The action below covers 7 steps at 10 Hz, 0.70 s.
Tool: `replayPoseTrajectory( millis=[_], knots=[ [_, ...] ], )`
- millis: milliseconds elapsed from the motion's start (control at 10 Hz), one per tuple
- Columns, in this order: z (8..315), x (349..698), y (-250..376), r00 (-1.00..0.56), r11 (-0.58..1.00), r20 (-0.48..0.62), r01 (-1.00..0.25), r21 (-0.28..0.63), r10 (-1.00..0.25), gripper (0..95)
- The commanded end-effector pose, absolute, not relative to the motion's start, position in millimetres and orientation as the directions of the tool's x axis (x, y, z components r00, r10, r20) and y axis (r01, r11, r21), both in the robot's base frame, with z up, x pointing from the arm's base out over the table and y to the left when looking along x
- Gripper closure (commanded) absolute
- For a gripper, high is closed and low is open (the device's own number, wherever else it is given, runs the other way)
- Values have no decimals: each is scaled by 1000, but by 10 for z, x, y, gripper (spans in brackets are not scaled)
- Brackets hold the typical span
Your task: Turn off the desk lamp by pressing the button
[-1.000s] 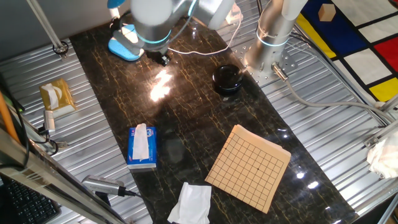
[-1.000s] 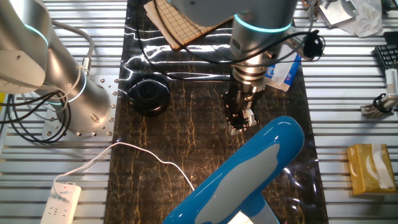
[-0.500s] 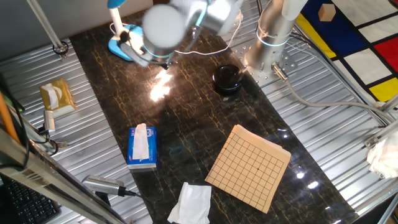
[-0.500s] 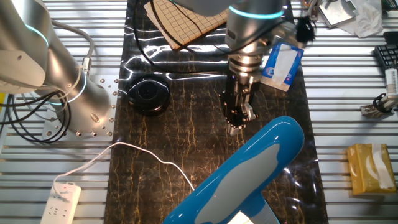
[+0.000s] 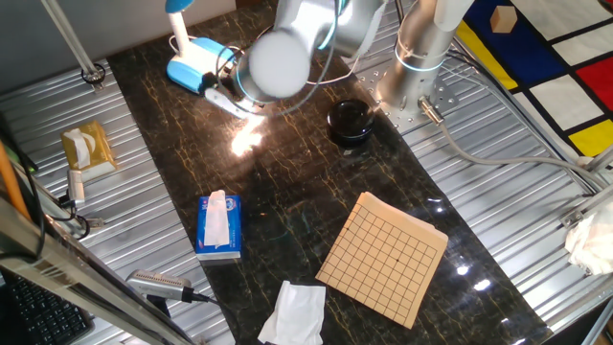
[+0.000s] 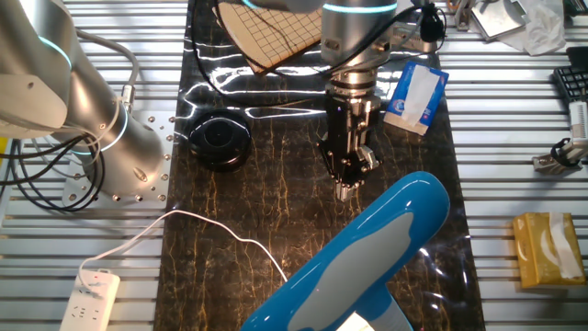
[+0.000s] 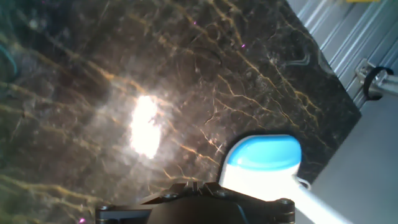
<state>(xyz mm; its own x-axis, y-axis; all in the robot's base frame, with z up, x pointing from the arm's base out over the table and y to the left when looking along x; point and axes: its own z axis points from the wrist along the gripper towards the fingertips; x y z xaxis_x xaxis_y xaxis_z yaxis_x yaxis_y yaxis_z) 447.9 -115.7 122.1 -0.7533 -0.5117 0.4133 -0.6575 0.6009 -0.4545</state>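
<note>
The desk lamp has a light-blue base with a whitish top at the table's far left corner, and a slim neck rising from it. Its blue head fills the foreground of the other fixed view. It is lit: a bright glare lies on the dark marble. My gripper is tilted and hangs just right of the base, a little above the table. It also shows in the other fixed view. In the hand view the fingers meet at a thin seam and hold nothing. The base lies just ahead to the right.
A black round pot stands right of the gripper. A blue-and-white tissue pack, a wooden grid board and a white cloth lie nearer the front. A second arm's base stands at the back. The lamp's white cable runs to a power strip.
The wrist has swung right and tilted, uncovering the lamp base. The fingers now point left towards the base. In the other fixed view the gripper has only turned in place.
</note>
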Motion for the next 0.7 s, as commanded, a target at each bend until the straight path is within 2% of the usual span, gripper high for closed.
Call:
replayPoseTrajectory(
  millis=[100, 700],
  knots=[
    [1217, 4488, -1158, -768, 631, 481, -631, -452, -423, 950],
    [1217, 4488, -1158, -774, 620, 490, -623, -477, -401, 950]
  ],
)
